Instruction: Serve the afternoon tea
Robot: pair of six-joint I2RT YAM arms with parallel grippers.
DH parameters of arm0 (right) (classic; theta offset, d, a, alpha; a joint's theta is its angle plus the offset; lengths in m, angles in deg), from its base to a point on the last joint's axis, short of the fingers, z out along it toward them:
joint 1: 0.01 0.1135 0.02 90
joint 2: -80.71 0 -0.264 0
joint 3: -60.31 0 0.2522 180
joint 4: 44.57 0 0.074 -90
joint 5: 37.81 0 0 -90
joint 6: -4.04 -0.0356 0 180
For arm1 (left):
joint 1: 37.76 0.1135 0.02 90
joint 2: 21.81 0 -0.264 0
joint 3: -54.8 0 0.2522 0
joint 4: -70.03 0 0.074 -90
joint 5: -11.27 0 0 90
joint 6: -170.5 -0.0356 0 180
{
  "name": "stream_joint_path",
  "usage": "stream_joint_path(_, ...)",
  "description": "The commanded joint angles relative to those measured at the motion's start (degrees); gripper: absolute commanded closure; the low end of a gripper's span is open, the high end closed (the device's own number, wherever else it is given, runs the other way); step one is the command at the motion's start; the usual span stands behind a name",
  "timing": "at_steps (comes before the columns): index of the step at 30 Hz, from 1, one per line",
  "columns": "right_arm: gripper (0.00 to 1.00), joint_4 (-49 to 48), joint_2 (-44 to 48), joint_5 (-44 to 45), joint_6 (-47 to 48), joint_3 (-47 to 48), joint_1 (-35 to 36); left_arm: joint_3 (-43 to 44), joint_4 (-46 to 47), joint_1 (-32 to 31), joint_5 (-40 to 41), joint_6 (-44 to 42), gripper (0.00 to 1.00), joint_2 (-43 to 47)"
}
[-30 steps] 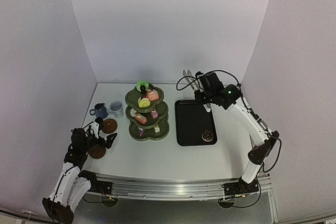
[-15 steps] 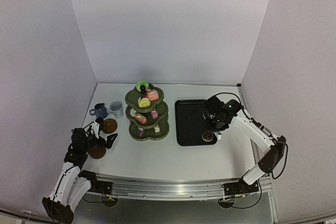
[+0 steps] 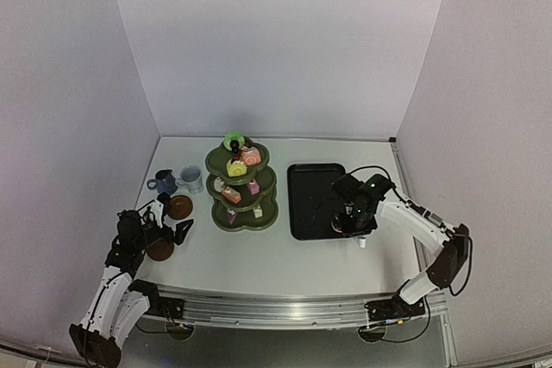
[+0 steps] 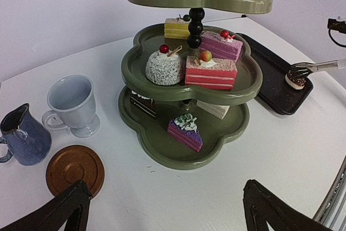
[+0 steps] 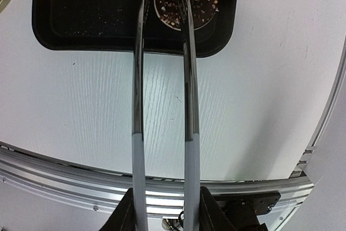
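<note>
one sprinkled doughnut (image 5: 186, 1) sits in the near right corner of the tray (image 5: 81, 20), under the tongs (image 5: 162, 106) clamped in my right pincer (image 5: 166, 209); it looks light and soft, best pinched gently across its sides.

- From high behind the near edge, looking down on the whole table (image 3: 285, 258), far.
- Low at the left wrist, facing the stand (image 4: 157, 152) closely.
- At the right wrist, down onto the tray (image 5: 81, 20), shared by all three.

light: bright, even, diffuse | shadows: soft, faint | glare: sheen on tongs (image 5: 190, 106) | edges: wide-angle bowing
</note>
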Motion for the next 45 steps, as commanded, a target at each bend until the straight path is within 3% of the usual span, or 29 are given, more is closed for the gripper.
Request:
stream_joint_path(1, 0.68, 2.6, -0.6, -0.2, 0.8, 1.1, 0.4, 0.2, 1.1, 0.2, -0.9, -0.5, 0.01, -0.5)
stream_joint_path(12, 0.68, 6.6, -3.9, 2.6, 2.7, 4.3, 0.5, 0.1, 1.1, 0.2, -0.8, -0.5, 0.01, -0.7)
stream_joint_path(24, 0.71, 5.9, -6.7, 1.3, 3.3, 1.2, 0.5, 0.1, 1.1, 0.2, -0.6, -0.6, 0.01, -0.9)
stream_joint_path(28, 0.76, 5.4, -9.0, 1.4, 4.1, 1.6, 0.6, 0.2, 1.1, 0.2, -0.6, -0.6, 0.01, -0.9)
stream_joint_path(36, 0.95, 4.9, -10.4, 1.7, 5.4, 3.1, 0.6, 0.2, 1.1, 0.2, 0.0, -0.7, 0.01, -0.7)
stream_joint_path(41, 0.96, 4.7, -9.8, 1.3, 5.2, 5.8, 0.5, 0.2, 1.0, 0.2, -0.1, -0.7, 0.01, -0.7)
stream_joint_path(45, 0.90, 4.3, -7.9, 2.7, 3.5, 10.5, 0.4, 0.1, 1.2, 0.2, -0.1, -0.7, 0.01, -0.7)
